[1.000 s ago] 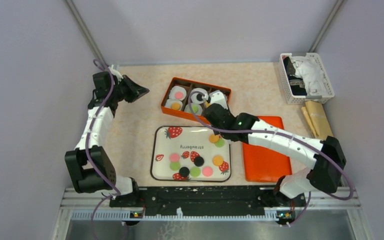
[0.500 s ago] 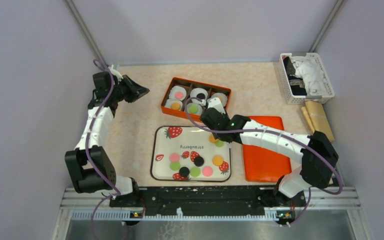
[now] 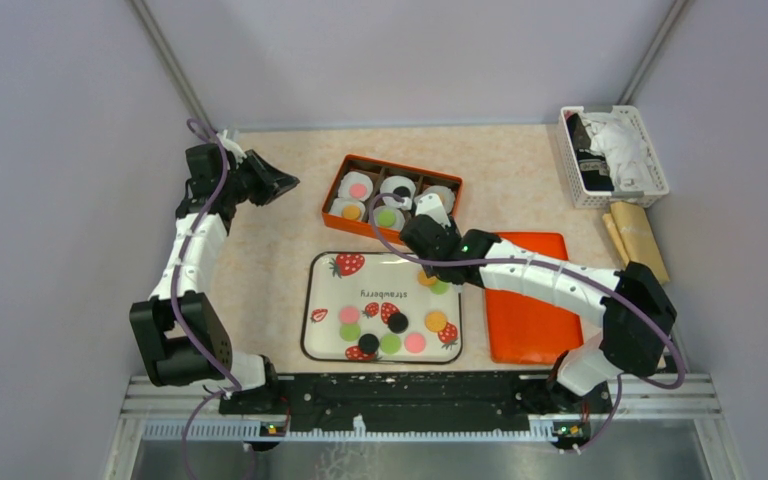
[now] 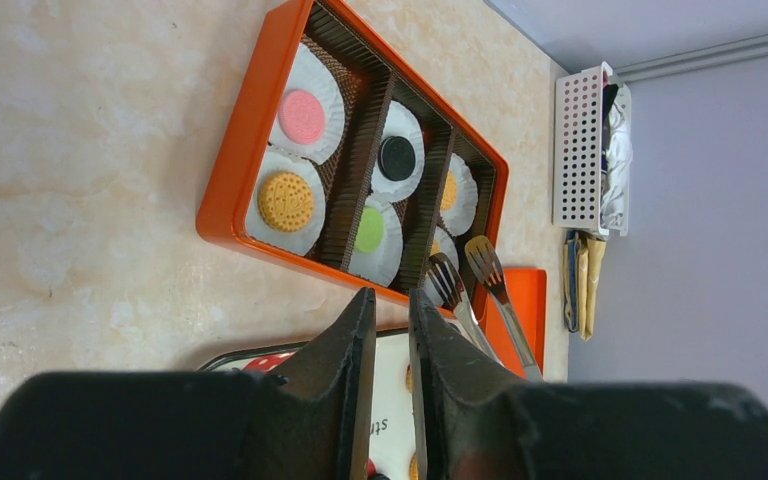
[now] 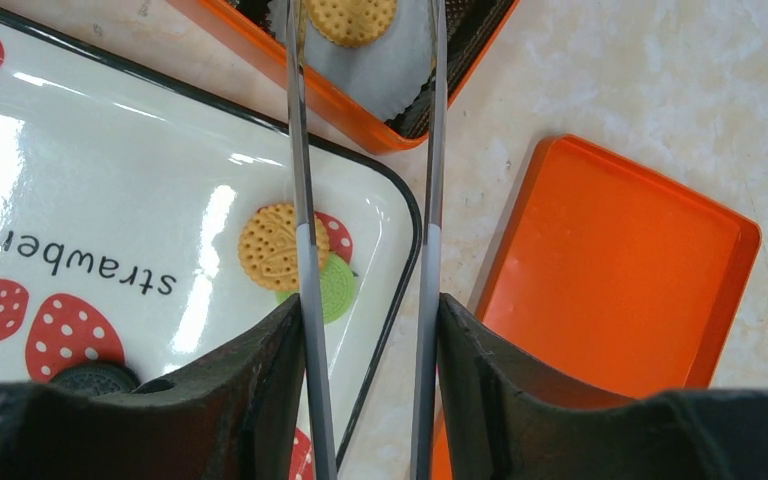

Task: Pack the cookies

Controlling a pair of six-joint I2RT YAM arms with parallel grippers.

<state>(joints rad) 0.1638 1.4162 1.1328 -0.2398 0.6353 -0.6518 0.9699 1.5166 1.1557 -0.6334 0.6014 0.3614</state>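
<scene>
Cookies lie on the strawberry tray (image 3: 325, 300): orange (image 3: 428, 277), green (image 3: 441, 287), pink (image 3: 350, 314), black (image 3: 398, 322) and others. The orange box (image 3: 335, 185) holds paper cups with pink (image 3: 359, 188), black (image 3: 400, 190), orange (image 3: 351, 211) and green (image 3: 388, 216) cookies. My right gripper (image 3: 430, 235) (image 5: 368, 305) is part open, holding metal tongs (image 5: 301, 230). The tong tips (image 4: 470, 265) stand apart and empty over the box's near right cup, which holds an orange cookie (image 5: 352, 18). My left gripper (image 3: 285, 185) (image 4: 392, 295) is shut and empty, raised left of the box.
An orange lid (image 3: 527, 300) lies right of the tray. A white basket (image 3: 615, 155) with cloths stands at the back right, and brown packets (image 3: 635, 235) lie in front of it. Grey walls close in the table on three sides.
My right gripper has come down a little with the tongs over the box, then held still. The left arm has not moved.
</scene>
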